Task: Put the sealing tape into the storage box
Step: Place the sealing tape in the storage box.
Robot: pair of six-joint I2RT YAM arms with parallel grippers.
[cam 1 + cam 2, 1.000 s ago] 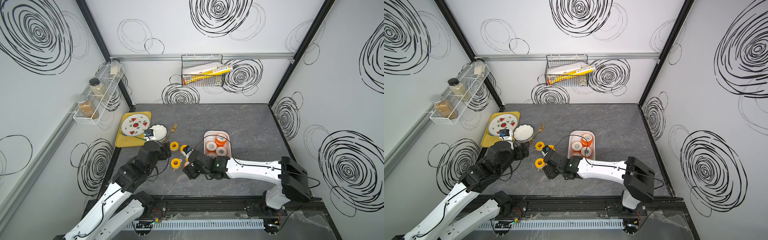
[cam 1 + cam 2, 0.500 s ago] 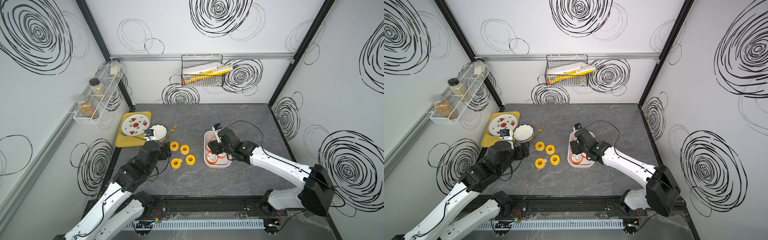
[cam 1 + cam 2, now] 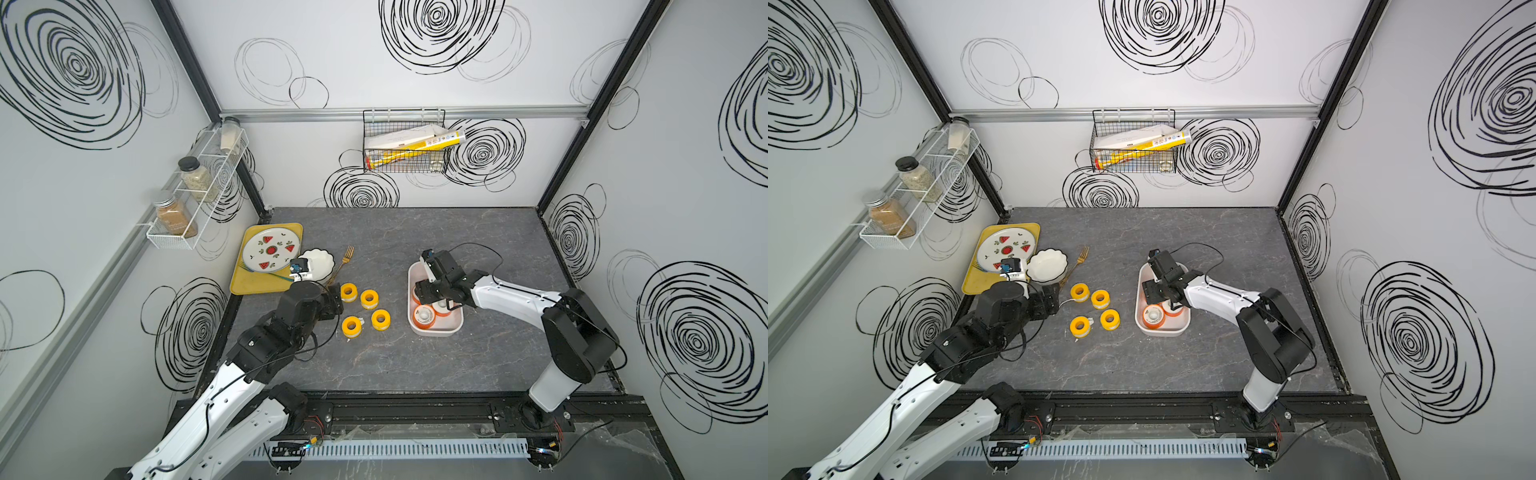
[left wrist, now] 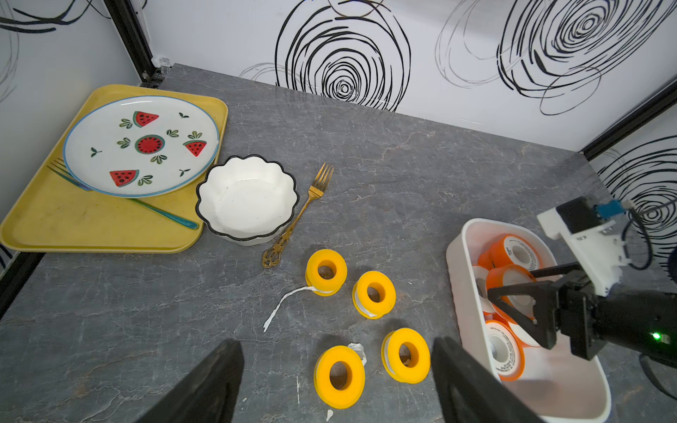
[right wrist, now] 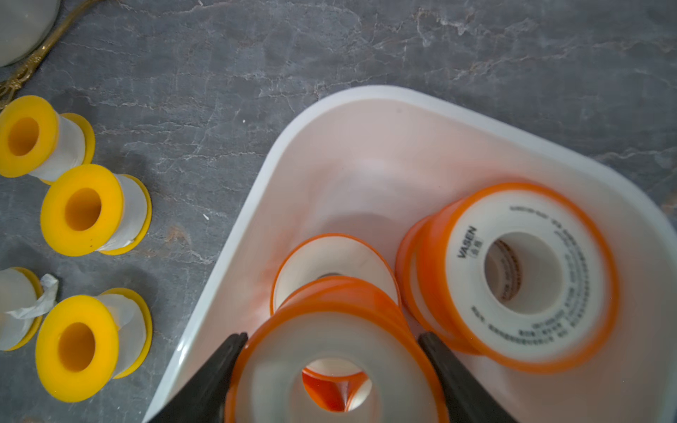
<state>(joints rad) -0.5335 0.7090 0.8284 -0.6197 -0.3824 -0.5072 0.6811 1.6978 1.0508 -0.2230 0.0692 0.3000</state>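
The right gripper (image 5: 331, 337) clamps an orange spool (image 5: 274, 366) by its flanges and hangs within the outline of the box (image 5: 366, 92), just above what is already inside. Below it lie at least three more orange spools (image 5: 520, 274) (they overlap, so the count is rough). The left gripper (image 4: 337, 342) is released and empty, hovering over the table (image 3: 415, 365) just left of the four yellow spools (image 3: 369, 299). These stand in a loose cluster between it and the box, near the box's left wall but apart from it. So about half the job looks done: the carried spool only needs letting go, and the four yellows are left. One yellow trails a loose tape tail (image 4: 282, 307) that could snag. The table is bare near, far and right of the box. At far left the fork (image 3: 344, 259), bowl (image 3: 318, 264) and tray (image 3: 249, 286) crowd the cluster, so a lift there probably wants to go straight up before crossing the low rim.
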